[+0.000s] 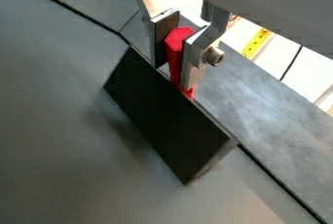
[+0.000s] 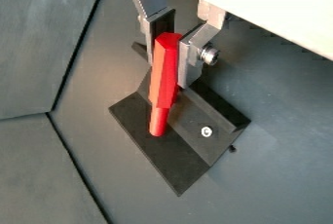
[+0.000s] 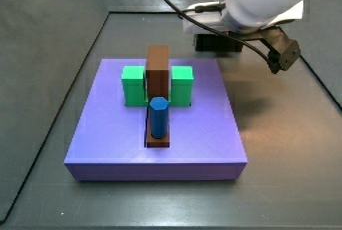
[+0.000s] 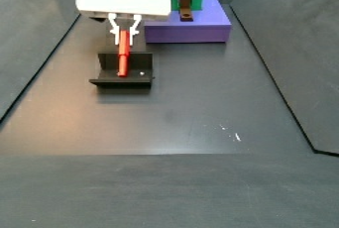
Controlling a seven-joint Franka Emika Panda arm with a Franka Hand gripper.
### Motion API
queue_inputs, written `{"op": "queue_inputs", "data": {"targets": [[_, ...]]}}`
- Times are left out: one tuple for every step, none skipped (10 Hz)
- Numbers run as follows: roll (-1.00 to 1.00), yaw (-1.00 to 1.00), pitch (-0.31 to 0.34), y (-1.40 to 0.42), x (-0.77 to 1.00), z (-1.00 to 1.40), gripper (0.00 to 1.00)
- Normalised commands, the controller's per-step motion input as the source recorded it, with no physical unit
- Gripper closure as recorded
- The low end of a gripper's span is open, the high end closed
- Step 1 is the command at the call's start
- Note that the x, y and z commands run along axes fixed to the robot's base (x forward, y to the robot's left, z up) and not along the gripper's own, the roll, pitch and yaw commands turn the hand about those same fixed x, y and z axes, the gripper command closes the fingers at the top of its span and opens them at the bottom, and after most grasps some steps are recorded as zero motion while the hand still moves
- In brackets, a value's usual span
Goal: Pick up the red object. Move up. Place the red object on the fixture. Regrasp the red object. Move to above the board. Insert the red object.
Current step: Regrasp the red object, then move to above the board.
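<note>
Clamping the red peg (image 2: 163,80) near its top, my gripper (image 2: 174,45) stands over the fixture (image 2: 182,138) — releasing early risks the peg tipping off the base plate.

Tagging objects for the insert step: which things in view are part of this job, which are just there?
In the job:
- red object, slanted between the gripper fingers, lower end at the fixture
- board, purple, away from the gripper

Just there:
- green blocks
- brown bar
- blue cylinder
</note>
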Motion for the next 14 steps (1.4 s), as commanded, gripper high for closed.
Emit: {"op": "queue_inputs", "data": {"targets": [[0.0, 0.0, 0.0, 0.0, 0.0, 0.0, 1.0], [0.0, 0.0, 0.0, 0.0, 0.0, 0.0, 1.0], [0.0, 0.0, 0.0, 0.0, 0.0, 0.0, 1.0], [0.0, 0.0, 0.0, 0.0, 0.0, 0.0, 1.0], [0.0, 0.0, 0.0, 0.0, 0.0, 1.4, 1.0], [0.02, -0.01, 0.071, 0.05, -0.02, 1.4, 1.0], [-0.04, -0.01, 0.067, 0.05, -0.05, 1.4, 1.0], [0.0, 0.02, 0.061, 0.05, -0.04, 1.4, 1.0], [0.01, 0.02, 0.073, 0.04, -0.03, 1.4, 1.0], [0.01, 0.03, 0.068, 0.03, -0.02, 1.4, 1.0], [-0.01, 0.04, 0.059, 0.02, 0.0, 0.93, 1.0], [0.0, 0.04, 0.061, 0.0, 0.01, 0.67, 1.0], [0.0, 0.04, 0.076, -0.01, 0.04, 0.32, 1.0], [0.0, 0.04, 0.086, -0.01, 0.04, 0.21, 1.0]]}}
